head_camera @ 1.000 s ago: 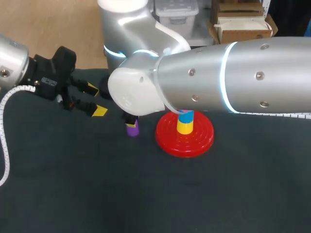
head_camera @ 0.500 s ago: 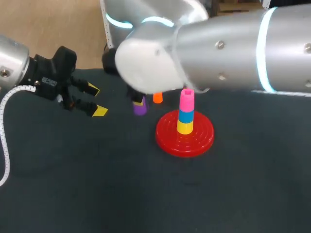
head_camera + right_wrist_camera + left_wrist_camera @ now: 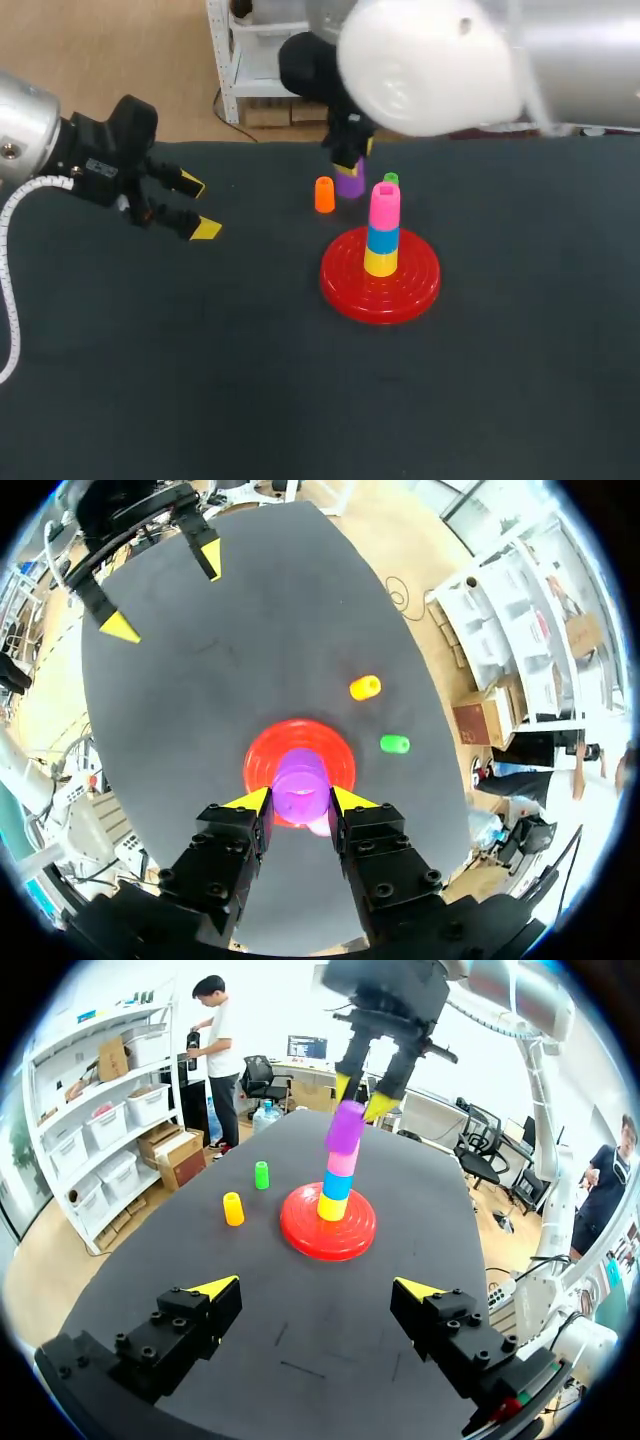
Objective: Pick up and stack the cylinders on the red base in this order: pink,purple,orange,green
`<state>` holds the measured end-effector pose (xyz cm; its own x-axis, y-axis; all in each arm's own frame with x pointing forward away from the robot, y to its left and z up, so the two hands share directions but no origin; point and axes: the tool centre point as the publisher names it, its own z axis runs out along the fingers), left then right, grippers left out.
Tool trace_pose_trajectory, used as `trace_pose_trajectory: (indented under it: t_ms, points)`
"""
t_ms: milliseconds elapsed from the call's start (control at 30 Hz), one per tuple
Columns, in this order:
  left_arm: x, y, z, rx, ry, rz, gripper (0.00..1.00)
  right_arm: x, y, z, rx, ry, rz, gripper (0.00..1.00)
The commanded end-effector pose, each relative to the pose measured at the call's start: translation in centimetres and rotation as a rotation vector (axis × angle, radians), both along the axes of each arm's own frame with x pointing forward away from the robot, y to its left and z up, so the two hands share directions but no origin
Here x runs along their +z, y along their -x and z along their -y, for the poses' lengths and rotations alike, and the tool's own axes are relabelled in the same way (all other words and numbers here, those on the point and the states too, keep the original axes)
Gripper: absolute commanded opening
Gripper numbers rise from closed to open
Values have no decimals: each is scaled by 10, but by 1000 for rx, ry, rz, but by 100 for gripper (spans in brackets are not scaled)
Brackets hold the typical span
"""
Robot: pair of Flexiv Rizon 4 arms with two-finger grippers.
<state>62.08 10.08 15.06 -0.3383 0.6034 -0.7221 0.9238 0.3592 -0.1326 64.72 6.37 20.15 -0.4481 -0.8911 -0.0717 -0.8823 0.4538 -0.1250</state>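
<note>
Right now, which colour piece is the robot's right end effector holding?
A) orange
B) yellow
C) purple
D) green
C: the right end effector's yellow tips press the purple piece from both sides, while the orange piece and green piece sit on the table.

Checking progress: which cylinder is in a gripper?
The purple cylinder, in the right gripper above the stack; orange cylinder and green cylinder stand on the table.

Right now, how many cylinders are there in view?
6. Yellow, blue and pink are stacked on the red base. Purple is held in the right gripper over that stack. Orange and green sit on the table beside the base. None seems hidden.
</note>
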Motion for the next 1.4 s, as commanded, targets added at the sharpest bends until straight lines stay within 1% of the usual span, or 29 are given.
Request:
trace_pose_trajectory:
  t_ms: [33,167,333,533,700,867,1100,1400]
  points:
    - [-1,-1,0,0,0,1,100,1,23,31,5,-90,66,0]
    - [-1,-1,0,0,0,1,100,-1,21,37,-16,-87,58,0]
    - [-1,-1,0,0,0,1,100,4,21,43,-27,-90,66,0]
    - [-1,-1,0,0,0,1,100,3,15,45,-44,-87,60,0]
    - [-1,-1,0,0,0,1,100,3,7,44,-48,-77,39,0]
    - [-1,-1,0,0,0,1,100,3,1,43,-43,-69,2,0]
    - [-1,-1,0,0,0,1,100,1,-2,39,-35,-60,-40,0]
    - [-1,-1,0,0,0,1,100,-3,-1,43,-45,-50,-62,0]
